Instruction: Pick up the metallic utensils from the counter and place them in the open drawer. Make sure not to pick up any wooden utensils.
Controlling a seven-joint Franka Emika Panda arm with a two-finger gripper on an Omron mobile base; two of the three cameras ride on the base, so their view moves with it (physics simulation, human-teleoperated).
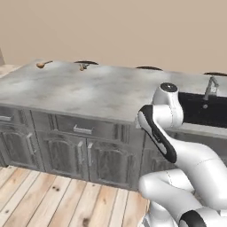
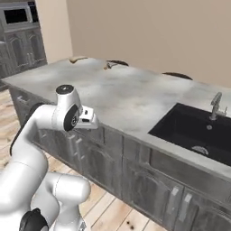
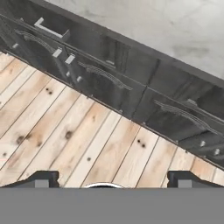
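Note:
On the far left part of the pale marble counter [image 1: 93, 91] lie two small utensils. One is an orange-brown wooden spoon [image 1: 43, 64] [image 2: 76, 59]. The other is a brownish utensil [image 1: 82, 66] [image 2: 109, 65], too small to make out. A dark grey drawer [image 1: 82, 128] with a silver bar handle [image 3: 51, 30] sits under the counter's front edge. My gripper [image 3: 113, 180] is open with nothing between its fingers. It hangs in front of the cabinets and looks down at the wooden floor, far from both utensils.
A black sink [image 2: 198, 131] with a silver faucet [image 2: 215, 105] is set into the counter's right end. Dark cabinet doors [image 3: 109, 83] run below the counter. Dark round stool tops [image 1: 148, 68] show behind the far edge. Wooden plank floor [image 3: 78, 135] lies under the hand.

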